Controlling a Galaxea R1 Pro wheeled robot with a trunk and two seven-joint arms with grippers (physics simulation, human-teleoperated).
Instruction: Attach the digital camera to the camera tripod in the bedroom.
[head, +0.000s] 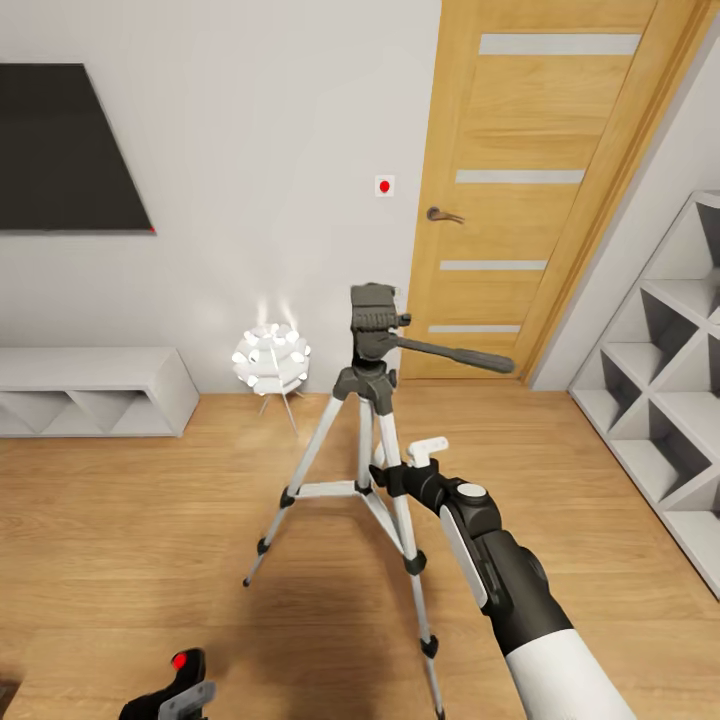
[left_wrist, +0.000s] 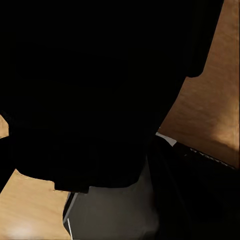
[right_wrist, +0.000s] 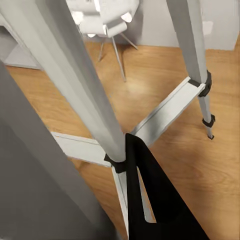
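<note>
The tripod (head: 362, 440) stands mid-floor before the door (head: 540, 190). The right claw (head: 405, 470) is at its legs, closed around one of them. The left claw (head: 170, 700) grips the camera (head: 180, 668) low; raise it squarely onto the head (the left wrist view is mostly dark).

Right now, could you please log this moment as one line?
digital camera: in left tool | right tool: at camera tripod leg | mounting: not done
</note>
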